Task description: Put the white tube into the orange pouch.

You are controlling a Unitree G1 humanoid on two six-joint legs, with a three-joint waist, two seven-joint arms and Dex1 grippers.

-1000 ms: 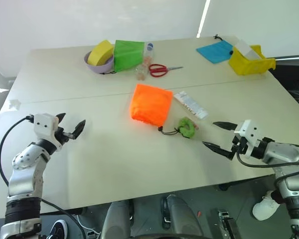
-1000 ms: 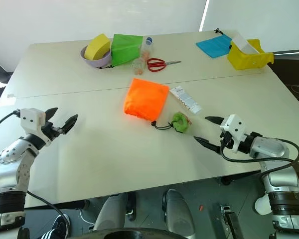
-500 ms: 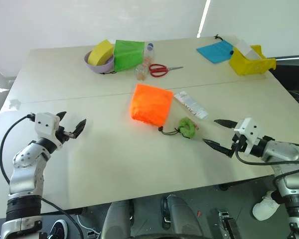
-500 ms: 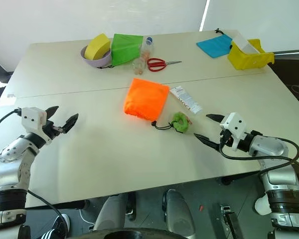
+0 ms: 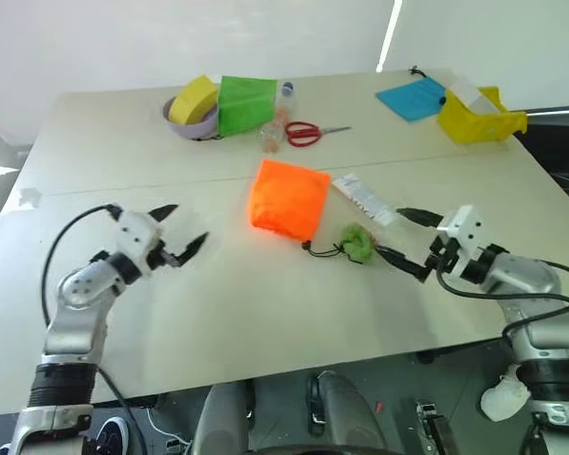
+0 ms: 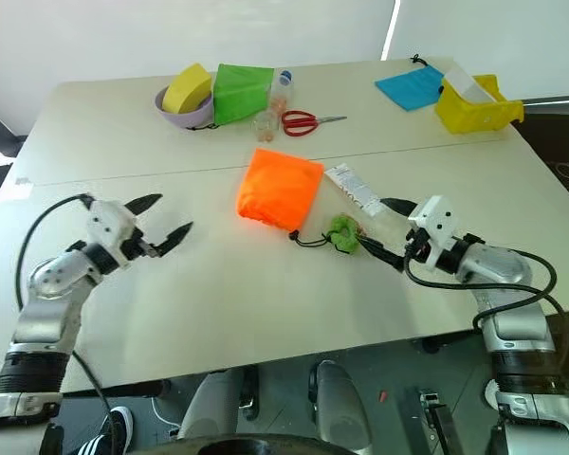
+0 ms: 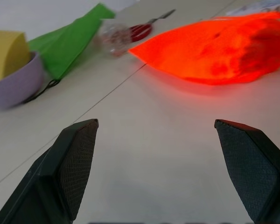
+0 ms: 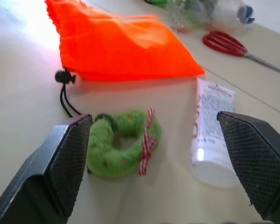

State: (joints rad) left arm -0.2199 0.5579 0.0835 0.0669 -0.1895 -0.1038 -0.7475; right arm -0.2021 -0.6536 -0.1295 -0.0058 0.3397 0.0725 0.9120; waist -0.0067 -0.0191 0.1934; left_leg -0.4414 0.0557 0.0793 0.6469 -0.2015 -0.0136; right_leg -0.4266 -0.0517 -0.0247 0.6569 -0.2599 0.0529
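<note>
Beige table (image 5: 266, 313), pale wall behind. Both of your grippers hover low over the near half, spread wide, nothing in them.

Step in hand, as I read it: right gripper (image 6: 391, 230) closing in on the tube (image 6: 353, 190). To do it well:
- Aim the fingers across the tube's narrow width, not along its length. It lies flat, so you need to get low and pinch the edges or it will slide.
- Go for the end nearest you; the right wrist view shows that end (image 8: 210, 158) just ahead, nearer your right-hand finger.
- Watch the green tuft (image 5: 357, 243) and black cord (image 8: 67, 100). They sit just ahead of the gripper, toward the left-hand finger. Snag them and you drag the pouch.

Positions relative to the right gripper: tube just beyond the upper finger, running away and leftward, its far end beside the pouch's corner, whether touching I cannot tell. Pouch lies further ahead and to the left, past the tuft.

Left gripper (image 5: 182, 230): pouch is ahead and to its right, apart from it, bare table between. You'll likely need this one to hold the mouth open; the cord end faces you, so approach from there.
</note>
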